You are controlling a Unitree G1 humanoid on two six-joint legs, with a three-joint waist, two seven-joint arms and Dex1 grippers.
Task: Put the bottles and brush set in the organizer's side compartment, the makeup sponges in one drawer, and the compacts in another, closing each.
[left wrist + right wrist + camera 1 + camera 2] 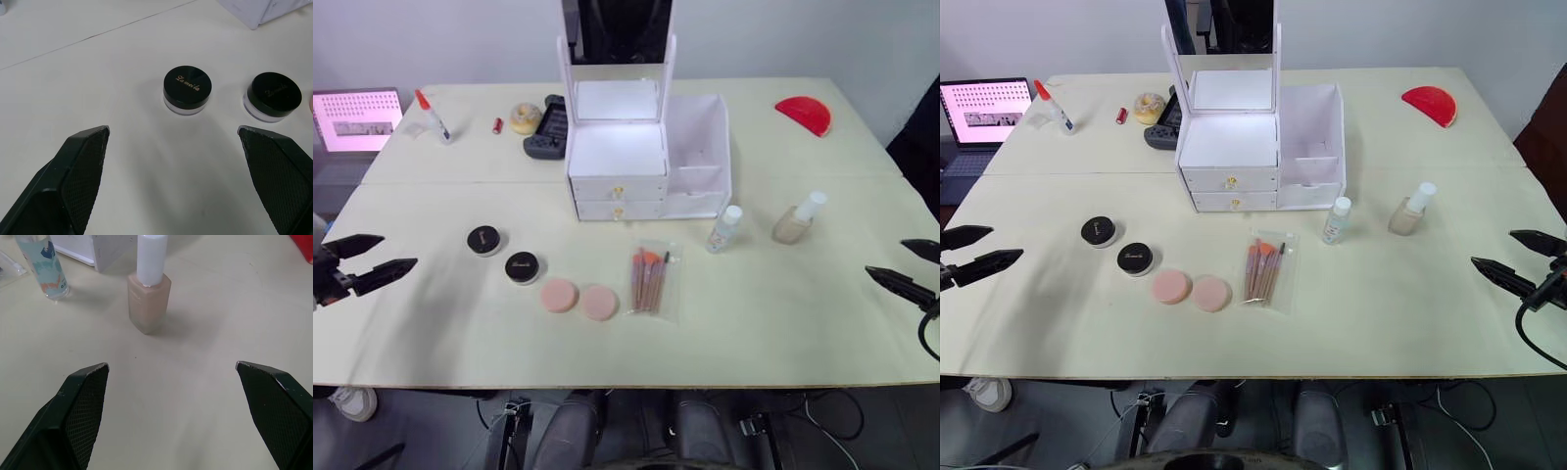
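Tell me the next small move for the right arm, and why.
Probably ease the open right gripper forward to straddle the beige bottle. It stands upright on the table, directly ahead between the spread fingers and untouched. It is the nearest task item on that side, and the side compartment stands open-topped just beyond it.

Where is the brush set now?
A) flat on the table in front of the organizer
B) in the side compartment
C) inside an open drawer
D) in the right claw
A: the brush set lies flat on the table, in front of the organizer.
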